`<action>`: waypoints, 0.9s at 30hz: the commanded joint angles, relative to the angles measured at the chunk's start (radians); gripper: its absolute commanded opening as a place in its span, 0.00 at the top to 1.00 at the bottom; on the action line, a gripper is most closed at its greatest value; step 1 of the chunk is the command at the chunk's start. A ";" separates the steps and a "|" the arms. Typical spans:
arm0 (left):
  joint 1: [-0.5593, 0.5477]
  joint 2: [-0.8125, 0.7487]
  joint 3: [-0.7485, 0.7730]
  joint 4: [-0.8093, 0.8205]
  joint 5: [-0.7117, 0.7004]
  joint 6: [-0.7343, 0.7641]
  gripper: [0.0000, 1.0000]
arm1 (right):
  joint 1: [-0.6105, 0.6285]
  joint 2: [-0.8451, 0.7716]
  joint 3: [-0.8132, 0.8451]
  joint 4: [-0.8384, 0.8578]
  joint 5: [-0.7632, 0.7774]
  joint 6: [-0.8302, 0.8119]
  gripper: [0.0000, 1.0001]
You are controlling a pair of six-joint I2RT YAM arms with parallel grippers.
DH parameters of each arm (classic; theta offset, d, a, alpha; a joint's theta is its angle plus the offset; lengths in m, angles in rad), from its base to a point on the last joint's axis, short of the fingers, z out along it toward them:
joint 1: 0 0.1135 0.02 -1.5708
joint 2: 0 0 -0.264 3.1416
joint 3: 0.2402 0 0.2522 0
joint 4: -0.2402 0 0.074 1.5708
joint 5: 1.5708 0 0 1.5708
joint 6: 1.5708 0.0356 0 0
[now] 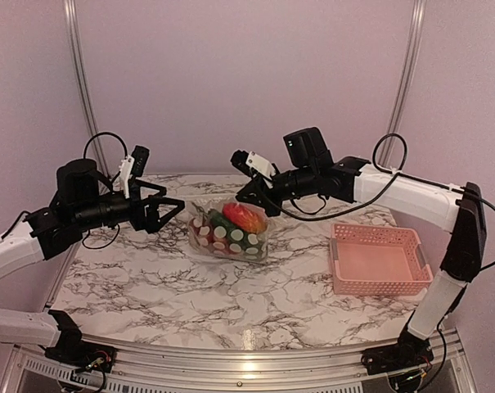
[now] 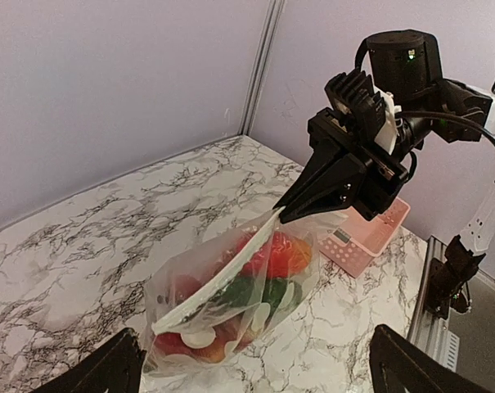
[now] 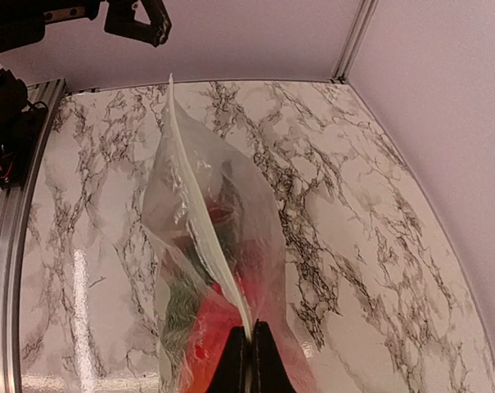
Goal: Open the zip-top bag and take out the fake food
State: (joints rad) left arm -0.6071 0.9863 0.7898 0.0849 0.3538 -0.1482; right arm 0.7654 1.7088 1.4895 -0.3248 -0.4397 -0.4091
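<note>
The clear zip-top bag (image 1: 228, 229) stands mid-table with its zip strip (image 2: 222, 274) on top. Inside shows the fake food (image 1: 243, 217): red pieces and dark green pieces, also in the left wrist view (image 2: 267, 266). My right gripper (image 1: 245, 196) is shut on the zip strip's right end (image 3: 249, 327) and holds it up. My left gripper (image 1: 175, 209) is open and empty, just left of the bag; its fingertips (image 2: 108, 368) frame the bag in the left wrist view.
A pink slotted basket (image 1: 378, 259) sits on the marble table (image 1: 149, 286) at the right, also in the left wrist view (image 2: 366, 237). Walls close the back and sides.
</note>
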 commanded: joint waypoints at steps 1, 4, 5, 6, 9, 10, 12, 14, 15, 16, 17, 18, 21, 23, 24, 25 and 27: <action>-0.106 0.048 0.085 -0.172 -0.160 0.208 0.01 | 0.060 -0.046 -0.023 0.031 -0.053 -0.006 1.00; -0.155 0.078 0.117 -0.223 -0.174 0.304 0.02 | 0.086 -0.048 -0.031 0.019 -0.055 -0.005 1.00; -0.172 0.089 0.128 -0.243 -0.179 0.331 0.03 | 0.089 -0.052 -0.038 0.020 -0.063 -0.004 1.00; -0.188 0.099 0.138 -0.260 -0.183 0.355 0.04 | 0.089 -0.057 -0.048 0.027 -0.078 0.001 1.00; -0.231 0.131 0.167 -0.312 -0.180 0.419 0.09 | 0.090 -0.077 -0.085 0.069 -0.116 0.022 1.00; -0.246 0.141 0.174 -0.322 -0.173 0.431 0.11 | 0.090 -0.080 -0.092 0.073 -0.124 0.022 1.00; -0.270 0.165 0.181 -0.325 -0.171 0.447 0.19 | 0.089 -0.084 -0.100 0.077 -0.133 0.026 1.00; -0.288 0.193 0.190 -0.328 -0.192 0.461 0.29 | 0.090 -0.086 -0.109 0.082 -0.142 0.028 1.00; -0.298 0.206 0.200 -0.334 -0.212 0.467 0.34 | 0.091 -0.085 -0.112 0.083 -0.148 0.029 1.00; -0.303 0.220 0.210 -0.338 -0.229 0.472 0.39 | 0.090 -0.085 -0.114 0.083 -0.154 0.030 1.00; -0.305 0.231 0.218 -0.343 -0.248 0.475 0.44 | 0.090 -0.084 -0.116 0.082 -0.159 0.031 1.00; -0.307 0.244 0.229 -0.346 -0.265 0.475 0.49 | 0.089 -0.086 -0.119 0.082 -0.162 0.030 1.00; -0.308 0.278 0.267 -0.369 -0.323 0.471 0.76 | 0.089 -0.094 -0.129 0.085 -0.166 0.032 1.00; -0.309 0.291 0.276 -0.374 -0.335 0.469 0.90 | 0.090 -0.099 -0.137 0.095 -0.168 0.037 1.00; -0.309 0.289 0.269 -0.364 -0.339 0.467 0.96 | 0.090 -0.102 -0.143 0.103 -0.168 0.040 1.00; -0.310 0.284 0.258 -0.346 -0.342 0.465 1.00 | 0.089 -0.107 -0.149 0.110 -0.168 0.045 0.99; -0.310 0.260 0.231 -0.313 -0.346 0.459 1.00 | 0.090 -0.123 -0.171 0.142 -0.159 0.061 0.85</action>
State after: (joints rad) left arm -0.9119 1.2701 1.0348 -0.2520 0.0513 0.3138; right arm 0.8532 1.6478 1.3430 -0.2626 -0.5781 -0.3794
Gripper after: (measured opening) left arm 0.016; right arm 0.054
